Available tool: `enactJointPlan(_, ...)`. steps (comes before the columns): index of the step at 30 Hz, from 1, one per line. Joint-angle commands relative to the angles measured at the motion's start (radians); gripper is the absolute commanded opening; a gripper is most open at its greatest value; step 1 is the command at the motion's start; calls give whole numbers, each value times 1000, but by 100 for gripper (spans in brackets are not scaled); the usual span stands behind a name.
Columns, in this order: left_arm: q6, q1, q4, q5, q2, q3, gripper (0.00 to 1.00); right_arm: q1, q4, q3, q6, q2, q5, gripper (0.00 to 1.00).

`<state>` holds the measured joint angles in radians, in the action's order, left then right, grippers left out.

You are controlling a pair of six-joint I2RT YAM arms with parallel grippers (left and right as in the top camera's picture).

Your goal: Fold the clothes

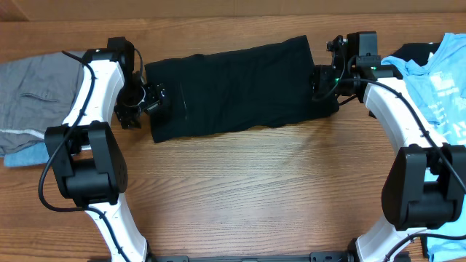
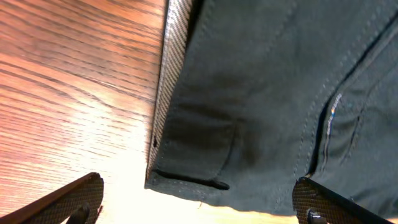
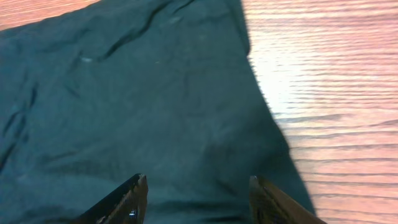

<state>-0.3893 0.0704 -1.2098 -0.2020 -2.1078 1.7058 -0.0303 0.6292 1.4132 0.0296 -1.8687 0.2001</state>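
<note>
The black shorts (image 1: 237,87) lie spread as a long strip across the far middle of the wooden table. My left gripper (image 1: 149,102) is open at their left end; in the left wrist view its jaws (image 2: 199,202) straddle the waistband corner (image 2: 186,177), where a grey inner band (image 2: 168,74) shows. My right gripper (image 1: 320,84) is open at their right end; in the right wrist view its jaws (image 3: 196,193) hover over the dark cloth (image 3: 137,99). Neither holds anything.
A grey garment (image 1: 29,98) over a blue piece (image 1: 29,154) lies at the far left. A light blue white-printed T-shirt (image 1: 444,84) lies at the far right, partly over a dark item (image 1: 408,52). Bare table (image 1: 255,189) fills the front.
</note>
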Motion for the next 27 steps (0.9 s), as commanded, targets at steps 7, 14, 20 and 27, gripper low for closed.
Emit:
enactJointPlan(7,-23,-8,86,-32,-9,-134,100,3,-58,-13,1,-175,-31,55)
enactJointPlan(14,-29,-14,218,-66,-9,-251,100,3,-53,-13,0,-192,-32,52)
enactJointPlan(20,18,-20,255,-82,-9,-280,48,3,18,-14,32,-208,-32,18)
enactJointPlan(27,56,-18,348,11,-9,-278,14,3,275,-14,163,-208,-36,4)
